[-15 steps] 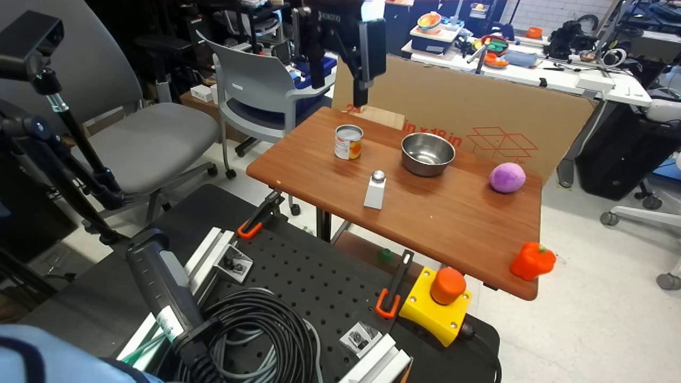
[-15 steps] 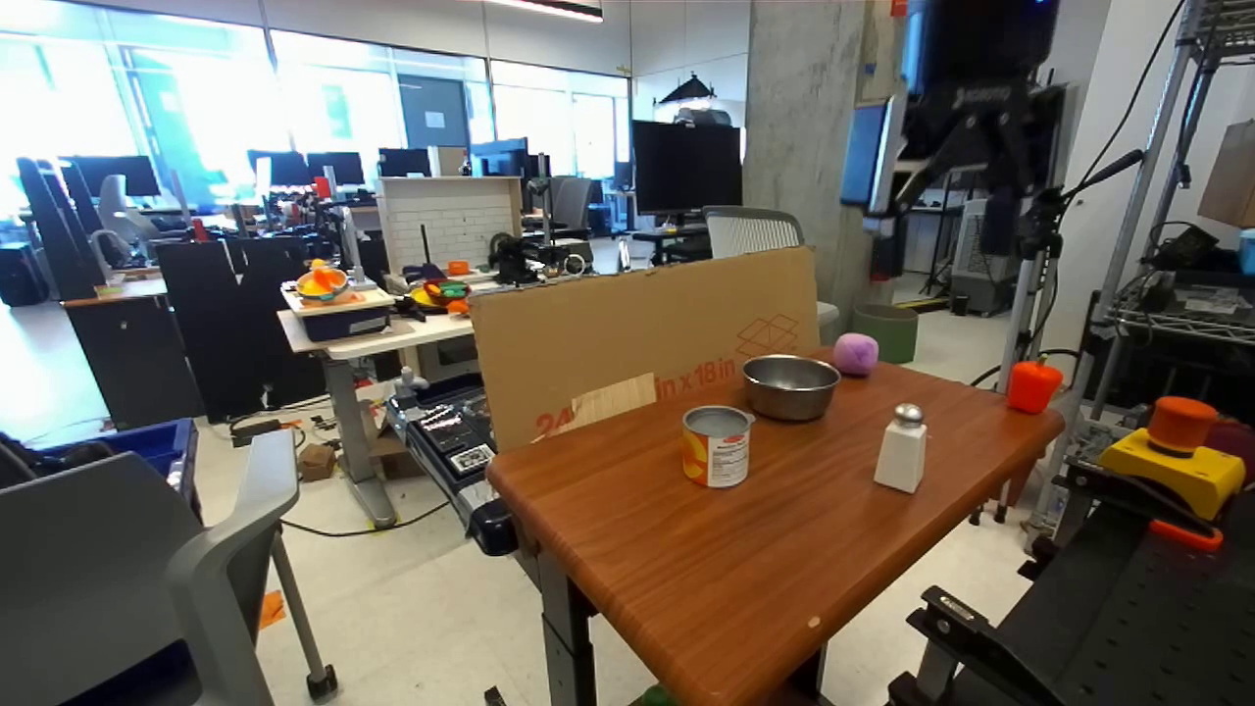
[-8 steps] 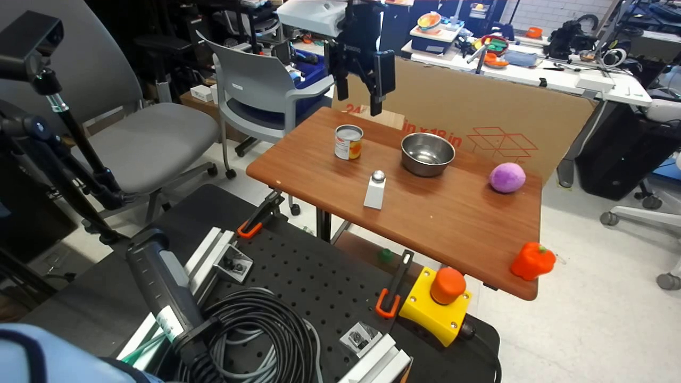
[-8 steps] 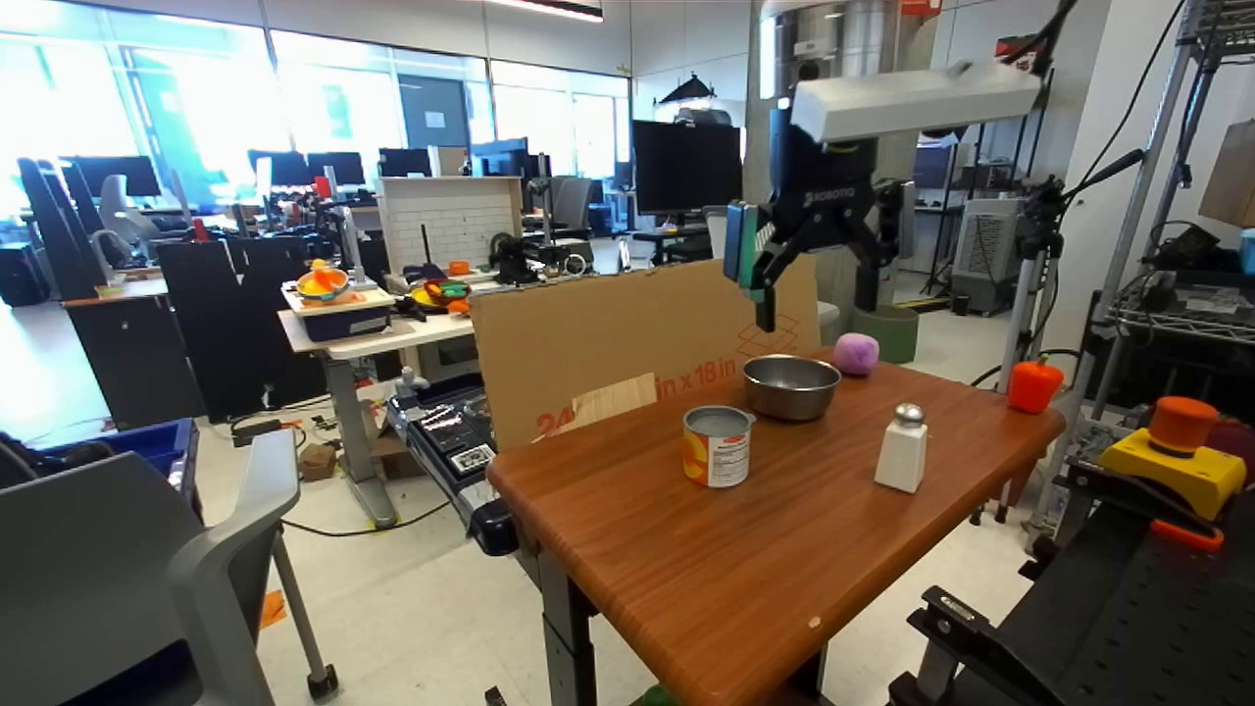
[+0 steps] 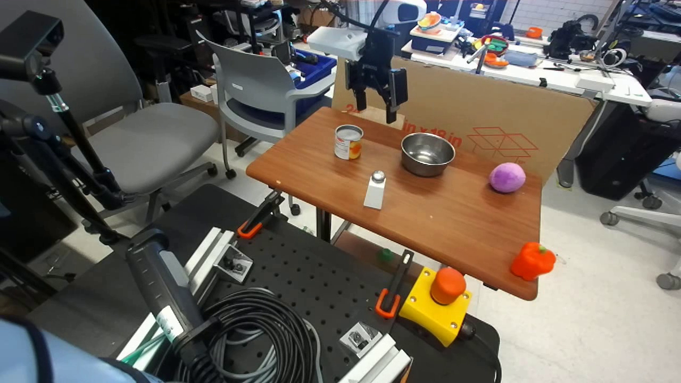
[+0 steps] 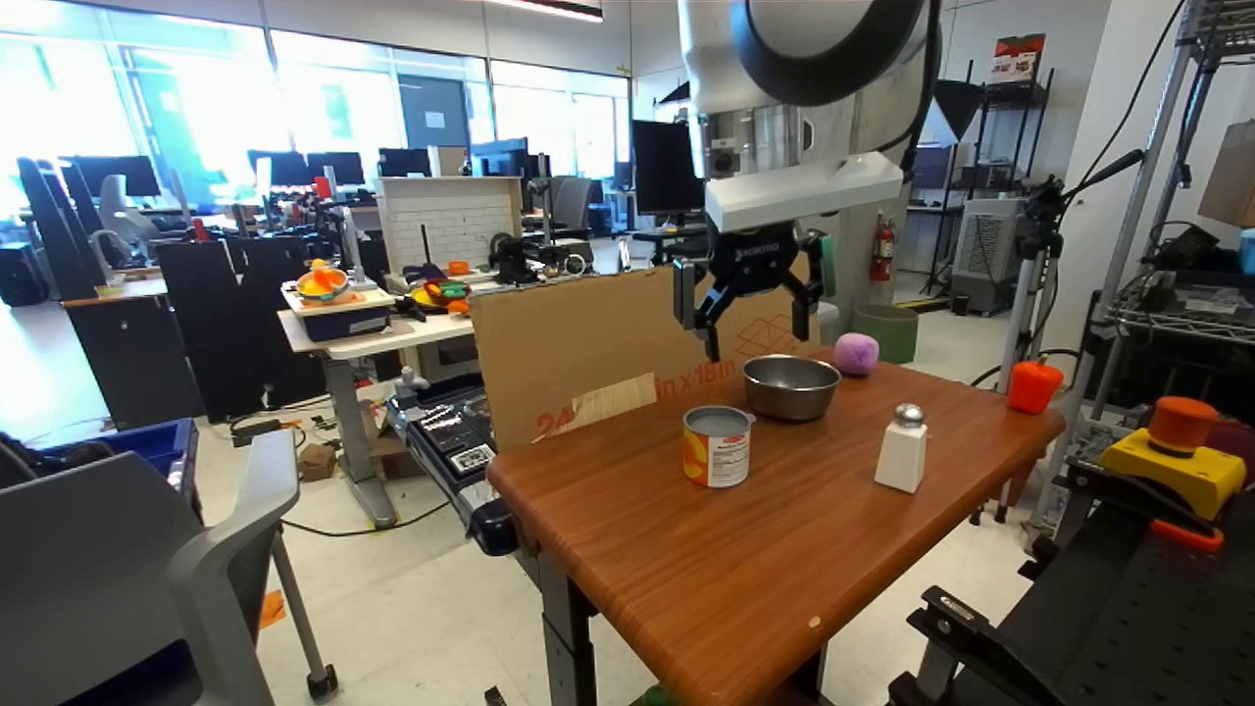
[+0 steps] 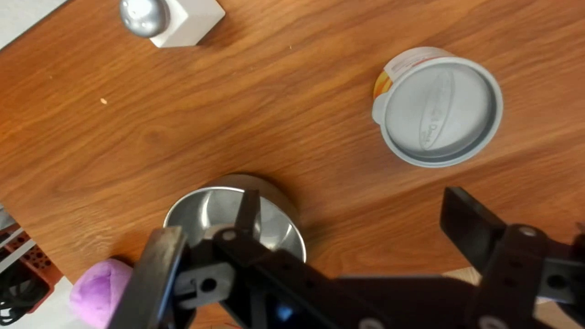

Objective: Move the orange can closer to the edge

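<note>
The orange can (image 5: 348,142) stands upright on the wooden tabletop, with an orange-and-white label and a grey lid. It shows in both exterior views (image 6: 716,446), and in the wrist view (image 7: 438,109) I see its lid from above. The tabletop's edge (image 5: 340,214) runs along the side nearest the black pegboard cart; its near end also shows (image 6: 598,593). My gripper (image 5: 376,110) is open and empty, above the far side of the table. In the wrist view its spread fingers (image 7: 352,201) lie below the can, one over the bowl; nothing is between them.
A steel bowl (image 5: 427,154) and a white shaker (image 5: 375,190) stand near the can. A purple ball (image 5: 507,177) and an orange pepper (image 5: 532,261) lie towards the far end. A cardboard sheet (image 6: 637,343) stands along the back edge.
My gripper has come down and across to above the back of the table, near the bowl, and has turned somewhat. It stays open. The can and the other objects have not moved.
</note>
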Controlling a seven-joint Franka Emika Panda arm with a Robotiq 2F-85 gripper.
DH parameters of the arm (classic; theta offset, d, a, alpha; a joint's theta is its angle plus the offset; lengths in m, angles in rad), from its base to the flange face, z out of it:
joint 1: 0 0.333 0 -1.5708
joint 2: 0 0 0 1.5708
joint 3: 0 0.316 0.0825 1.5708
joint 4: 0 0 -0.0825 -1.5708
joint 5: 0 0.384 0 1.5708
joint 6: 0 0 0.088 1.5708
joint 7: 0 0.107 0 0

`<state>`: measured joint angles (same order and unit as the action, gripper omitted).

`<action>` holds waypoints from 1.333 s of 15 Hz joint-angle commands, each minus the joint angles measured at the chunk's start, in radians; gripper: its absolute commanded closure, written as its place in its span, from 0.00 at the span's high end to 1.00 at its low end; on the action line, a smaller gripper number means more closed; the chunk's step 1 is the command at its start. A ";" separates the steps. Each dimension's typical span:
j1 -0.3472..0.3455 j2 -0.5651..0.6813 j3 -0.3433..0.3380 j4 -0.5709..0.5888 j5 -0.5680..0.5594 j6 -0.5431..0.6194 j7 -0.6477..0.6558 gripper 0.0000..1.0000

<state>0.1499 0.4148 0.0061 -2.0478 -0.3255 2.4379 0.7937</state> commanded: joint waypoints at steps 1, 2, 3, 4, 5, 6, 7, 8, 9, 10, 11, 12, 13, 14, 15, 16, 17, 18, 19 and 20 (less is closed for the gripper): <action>0.058 0.082 -0.054 0.079 -0.015 0.027 0.029 1.00; 0.068 0.098 -0.062 0.092 -0.011 0.030 0.031 1.00; 0.078 0.114 -0.070 0.101 -0.009 0.035 0.035 1.00; 0.086 0.127 -0.076 0.108 -0.007 0.037 0.037 1.00; 0.095 0.139 -0.083 0.112 -0.009 0.038 0.042 1.00; 0.102 0.149 -0.088 0.116 -0.007 0.034 0.042 1.00; 0.103 0.155 -0.087 0.115 0.002 0.027 0.035 1.00; 0.104 0.159 -0.086 0.112 0.008 0.020 0.030 1.00; 0.105 0.158 -0.089 0.108 0.017 -0.006 0.032 1.00; 0.109 0.160 -0.094 0.109 0.020 -0.021 0.041 1.00; 0.109 0.155 -0.098 0.105 0.023 -0.040 0.046 1.00; 0.109 0.152 -0.099 0.104 0.023 -0.054 0.052 1.00; 0.105 0.138 -0.092 0.093 0.034 -0.088 0.048 1.00; 0.100 0.131 -0.084 0.087 0.044 -0.109 0.039 1.00; 0.098 0.118 -0.074 0.070 0.055 -0.129 0.033 1.00; 0.099 0.112 -0.069 0.063 0.061 -0.144 0.035 1.00; 0.097 0.102 -0.054 0.049 0.080 -0.162 0.028 1.00; 0.095 0.097 -0.044 0.041 0.097 -0.181 0.025 1.00; 0.090 0.084 -0.026 0.026 0.126 -0.207 0.013 1.00; 0.089 0.074 -0.013 0.012 0.150 -0.227 0.006 1.00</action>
<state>0.2394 0.5396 -0.0402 -1.9789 -0.2409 2.2709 0.8277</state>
